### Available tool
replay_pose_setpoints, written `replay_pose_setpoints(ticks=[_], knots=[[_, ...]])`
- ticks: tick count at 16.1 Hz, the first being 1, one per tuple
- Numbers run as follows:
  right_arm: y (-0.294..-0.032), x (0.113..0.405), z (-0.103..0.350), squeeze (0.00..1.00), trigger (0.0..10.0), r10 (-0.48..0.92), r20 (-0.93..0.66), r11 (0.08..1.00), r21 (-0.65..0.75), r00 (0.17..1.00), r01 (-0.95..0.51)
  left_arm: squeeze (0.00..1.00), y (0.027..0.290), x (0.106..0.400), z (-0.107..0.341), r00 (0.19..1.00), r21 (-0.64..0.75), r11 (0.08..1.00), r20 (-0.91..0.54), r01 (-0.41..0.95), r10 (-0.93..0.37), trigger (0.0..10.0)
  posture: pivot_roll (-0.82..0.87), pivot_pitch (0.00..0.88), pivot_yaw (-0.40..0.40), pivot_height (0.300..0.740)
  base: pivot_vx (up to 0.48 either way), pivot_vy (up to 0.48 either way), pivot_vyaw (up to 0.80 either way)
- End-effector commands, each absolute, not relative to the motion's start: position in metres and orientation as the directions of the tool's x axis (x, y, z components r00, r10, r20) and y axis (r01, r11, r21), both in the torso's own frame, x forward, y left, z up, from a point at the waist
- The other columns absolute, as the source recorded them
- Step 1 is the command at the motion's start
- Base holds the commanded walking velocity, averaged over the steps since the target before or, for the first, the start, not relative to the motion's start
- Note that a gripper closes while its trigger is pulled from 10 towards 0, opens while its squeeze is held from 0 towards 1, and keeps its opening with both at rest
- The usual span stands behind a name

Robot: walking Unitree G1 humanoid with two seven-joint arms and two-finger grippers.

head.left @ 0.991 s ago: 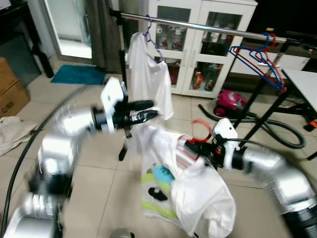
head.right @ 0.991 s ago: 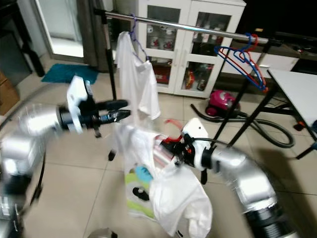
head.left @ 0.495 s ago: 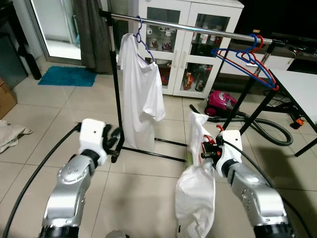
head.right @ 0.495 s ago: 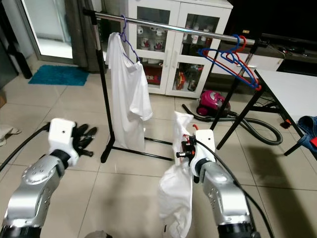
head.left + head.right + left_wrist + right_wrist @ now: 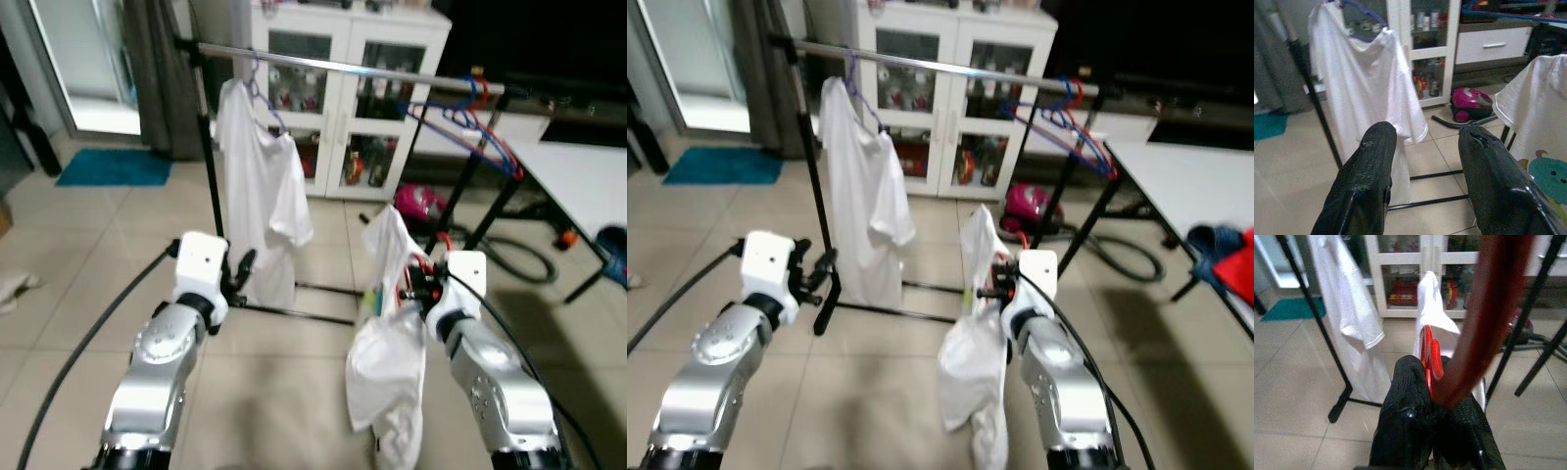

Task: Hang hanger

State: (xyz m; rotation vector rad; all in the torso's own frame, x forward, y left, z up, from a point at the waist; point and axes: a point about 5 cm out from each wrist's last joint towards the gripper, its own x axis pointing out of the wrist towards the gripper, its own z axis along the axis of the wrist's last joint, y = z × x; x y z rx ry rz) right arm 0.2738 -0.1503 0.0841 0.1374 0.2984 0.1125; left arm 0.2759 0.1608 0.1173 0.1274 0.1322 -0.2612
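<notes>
Right hand (image 5: 1432, 406) gripping red hanger (image 5: 1484, 318), hung shirt (image 5: 257, 191) and rail (image 5: 343, 67) ahead.

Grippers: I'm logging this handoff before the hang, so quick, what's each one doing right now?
Left gripper: open, holding nothing.
Right gripper: shut on the red hanger carrying the white shirt.

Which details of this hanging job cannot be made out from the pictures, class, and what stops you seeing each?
- Red hanger: its hook is cut off by the right wrist view's top edge, and the white shirt covers its frame.
- Cabinet contents: blurred and too small in the eye views.
- Shirt print: cut off by the left wrist view's edge.
- Right gripper: its contact with the hanger is blurred, very close.
</notes>
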Motion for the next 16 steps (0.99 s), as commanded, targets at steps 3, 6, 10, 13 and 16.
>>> replay_pose_setpoints(ticks=[3, 6, 10, 13, 16], knots=[[-0.153, 0.276, 0.092, 0.0, 10.0, 0.11, -0.24, 0.985, 0.156, 0.964, -0.074, 0.65, 0.161, 0.279, 0.123, 0.959, 0.139, 0.953, -0.13, 0.269, -0.252, 10.0, 0.09, 0.0, -0.044, 0.74, 0.399, 0.0, 0.0], [-0.151, 0.276, 0.094, 0.0, 10.0, 0.11, -0.224, 0.985, 0.157, 0.968, -0.076, 0.65, 0.159, 0.28, 0.124, 0.955, 0.144, 0.948, -0.13, 0.285, -0.267, 10.0, 0.09, 0.0, -0.035, 0.74, 0.394, 0.0, 0.0], [-0.146, 0.279, 0.097, 0.0, 10.0, 0.122, -0.208, 0.982, 0.164, 0.971, -0.088, 0.65, 0.159, 0.28, 0.125, 0.952, 0.148, 0.944, -0.13, 0.294, -0.276, 10.0, 0.1, 0.0, -0.035, 0.74, 0.397, 0.0, 0.0], [-0.144, 0.28, 0.098, 0.0, 10.0, 0.128, -0.203, 0.981, 0.167, 0.971, -0.095, 0.65, 0.16, 0.28, 0.125, 0.952, 0.151, 0.944, -0.135, 0.294, -0.275, 10.0, 0.1, 0.0, -0.035, 0.74, 0.396, 0.0, 0.0], [-0.141, 0.282, 0.1, 0.0, 10.0, 0.136, -0.192, 0.98, 0.167, 0.972, -0.104, 0.66, 0.16, 0.28, 0.125, 0.952, 0.151, 0.943, -0.133, 0.296, -0.277, 10.0, 0.1, 0.0, -0.035, 0.74, 0.396, 0.0, 0.0]])
